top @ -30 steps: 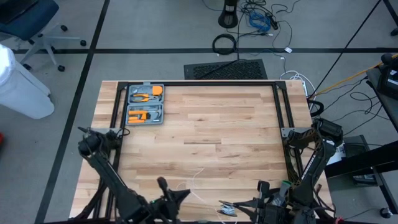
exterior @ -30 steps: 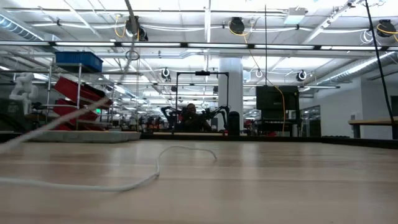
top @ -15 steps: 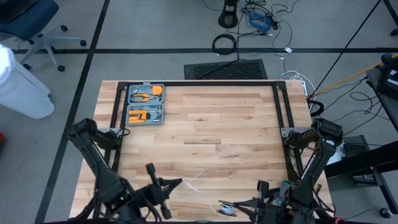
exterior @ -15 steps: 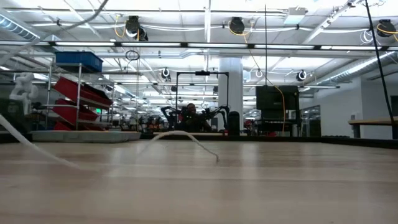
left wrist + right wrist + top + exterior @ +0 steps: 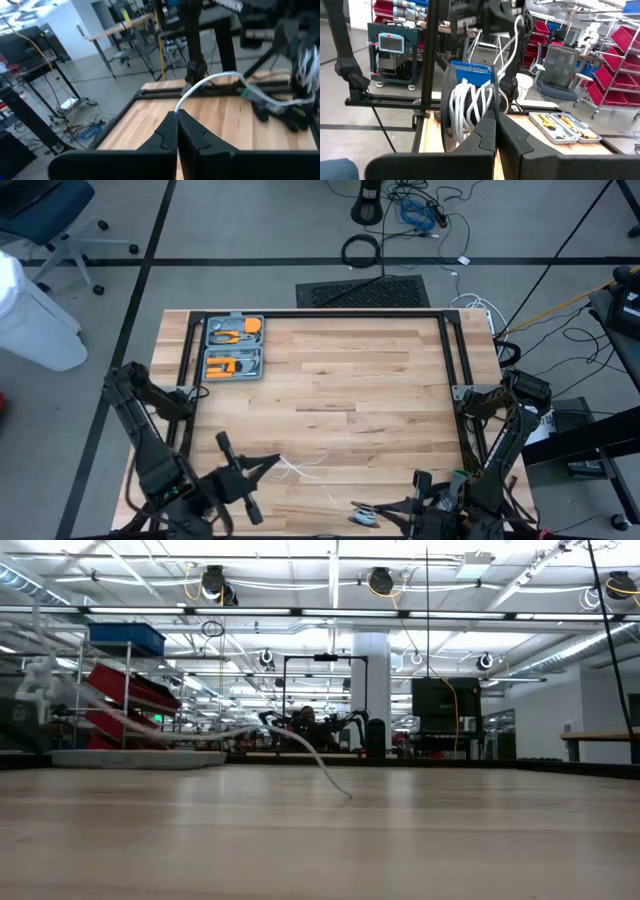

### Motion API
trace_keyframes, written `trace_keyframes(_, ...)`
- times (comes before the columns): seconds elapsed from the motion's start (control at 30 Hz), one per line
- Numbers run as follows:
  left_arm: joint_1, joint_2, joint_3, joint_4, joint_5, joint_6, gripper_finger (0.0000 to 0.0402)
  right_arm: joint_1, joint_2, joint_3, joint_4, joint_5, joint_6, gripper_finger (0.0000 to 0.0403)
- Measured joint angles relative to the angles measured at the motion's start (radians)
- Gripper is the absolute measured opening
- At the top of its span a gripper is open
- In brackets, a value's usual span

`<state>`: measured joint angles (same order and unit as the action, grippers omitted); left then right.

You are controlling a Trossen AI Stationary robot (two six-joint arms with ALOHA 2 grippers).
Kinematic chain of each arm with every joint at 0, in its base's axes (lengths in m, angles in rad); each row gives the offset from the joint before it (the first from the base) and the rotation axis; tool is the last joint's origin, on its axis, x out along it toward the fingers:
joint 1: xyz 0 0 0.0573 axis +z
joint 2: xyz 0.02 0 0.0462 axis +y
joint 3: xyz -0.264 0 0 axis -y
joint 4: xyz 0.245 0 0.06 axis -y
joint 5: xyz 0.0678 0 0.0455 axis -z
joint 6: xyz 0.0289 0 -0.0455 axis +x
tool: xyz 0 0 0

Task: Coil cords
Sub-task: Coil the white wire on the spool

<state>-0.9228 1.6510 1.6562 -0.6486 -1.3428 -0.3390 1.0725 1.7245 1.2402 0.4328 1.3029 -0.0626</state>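
White cord (image 5: 300, 469) runs from your left gripper (image 5: 268, 464), pinched tight on its end at the near left of the table (image 5: 340, 380), across to the disc-shaped reel (image 5: 465, 110) clamped in your right gripper (image 5: 372, 511) at the near edge.

Overhead view straight down, low view level across table (image 5: 380, 380), wrist views close
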Motion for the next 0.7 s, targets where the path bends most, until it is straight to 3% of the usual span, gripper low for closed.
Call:
trace_keyframes(0.37, -0.041, -0.023, 0.0, 0.43, -0.027, 0.406, 0.0001, -0.036, 0.0, 0.0, -0.085, -0.001, 0.025, 0.0)
trace_keyframes(0.7, -0.02, -0.023, 0.0, 0.522, 0.011, 0.458, 0.0001, -0.133, 0.0, 0.0, -0.112, -0.014, 0.036, 0.0)
